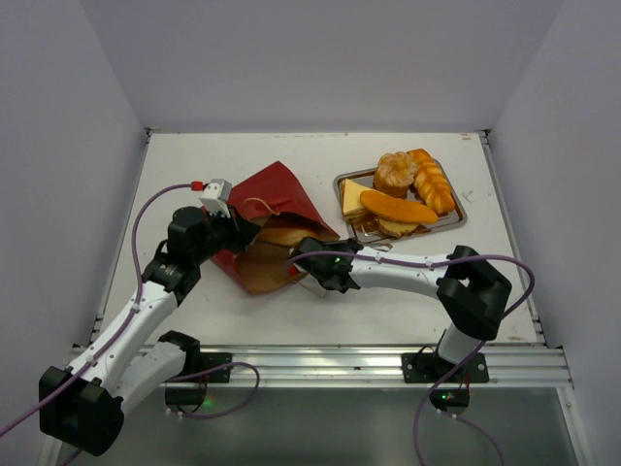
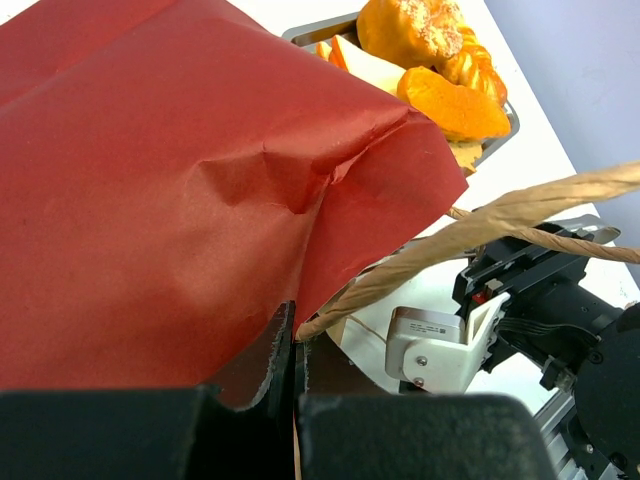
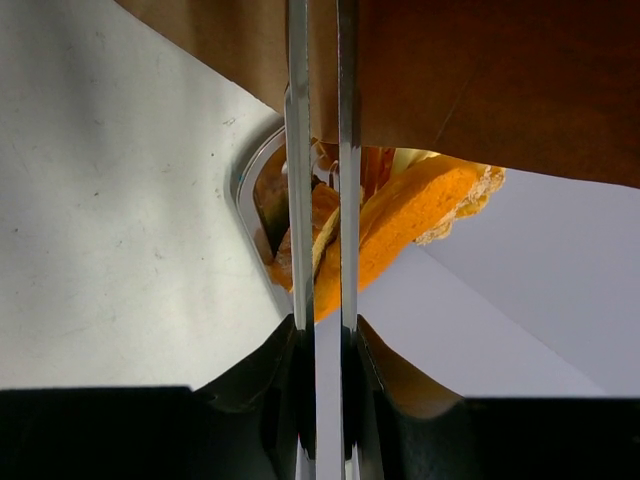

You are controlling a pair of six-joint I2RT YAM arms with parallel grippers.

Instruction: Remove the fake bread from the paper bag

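Note:
The dark red paper bag lies on its side, its brown mouth facing the arms. A tan, rounded piece that looks like fake bread shows in the mouth. My left gripper is shut on the bag's rim. In the left wrist view the left gripper pinches the red paper bag beside its string handle. My right gripper is at the mouth. In the right wrist view the right gripper shows a narrow gap with the brown bag paper between the fingertips.
A shiny metal tray at the back right holds a round bun, a braided loaf, an oval roll and a pale wedge. The tray rim and an orange roll show behind the right fingers.

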